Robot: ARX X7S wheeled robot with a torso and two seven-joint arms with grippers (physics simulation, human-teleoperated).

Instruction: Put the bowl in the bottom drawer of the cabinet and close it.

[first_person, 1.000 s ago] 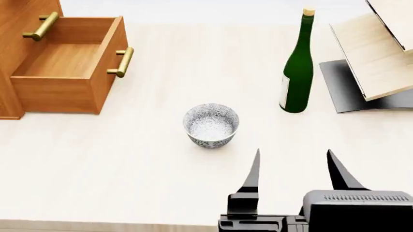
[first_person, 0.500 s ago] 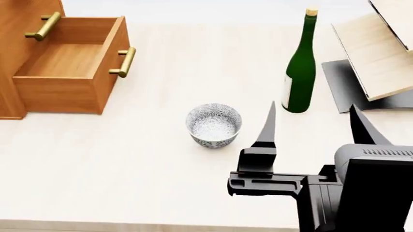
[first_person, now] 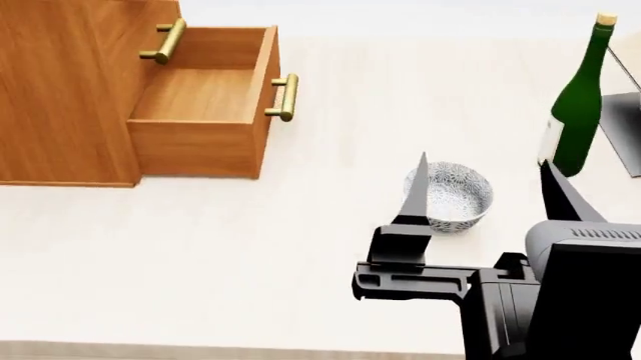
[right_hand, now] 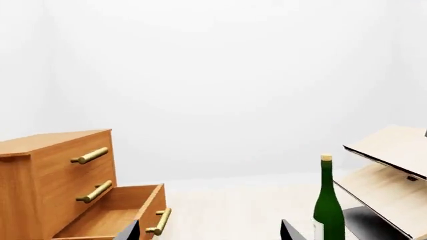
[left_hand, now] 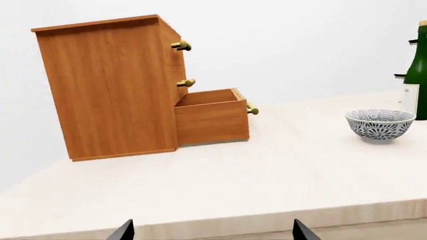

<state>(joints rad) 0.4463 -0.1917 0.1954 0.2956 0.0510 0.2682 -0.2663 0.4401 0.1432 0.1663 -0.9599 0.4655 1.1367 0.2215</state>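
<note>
**Q:** Where's everything sitting right now?

**A:** From my head cam, the small round bowl with the blue-grey and white floral pattern [first_person: 449, 196] is upright on the pale wooden table [first_person: 251, 262], around 3 o'clock from centre. The boxy orange-brown wood-grain cabinet [first_person: 60, 90] is up at 10 o'clock, and its bottom drawer [first_person: 206, 112] is pulled out, bare wood inside, brass bar handle [first_person: 284, 97] facing the bowl. Bowl and drawer are well apart. There's a tall green glass bottle with a cork [first_person: 579, 105] at 2 o'clock, standing past the bowl.

**Q:** And the arms?

**A:** My right gripper [first_person: 491, 191] is held well short of the bowl with the jaws spread wide. One black fingertip [first_person: 419, 187] overlaps the bowl's left rim in the picture, the other sits off to its right, near the bottle's base. Nothing is touching. The left gripper [left_hand: 212, 230] only shows two dark tips at the edge of its own wrist cam, set far apart, so wide too, nothing between them. That cam sees the bowl beside the bottle, with the cabinet across the table.

**Q:** Anything else?

**A:** The right wrist cam catches a pale wooden slanted rack [right_hand: 390, 170] beyond the bottle.
</note>
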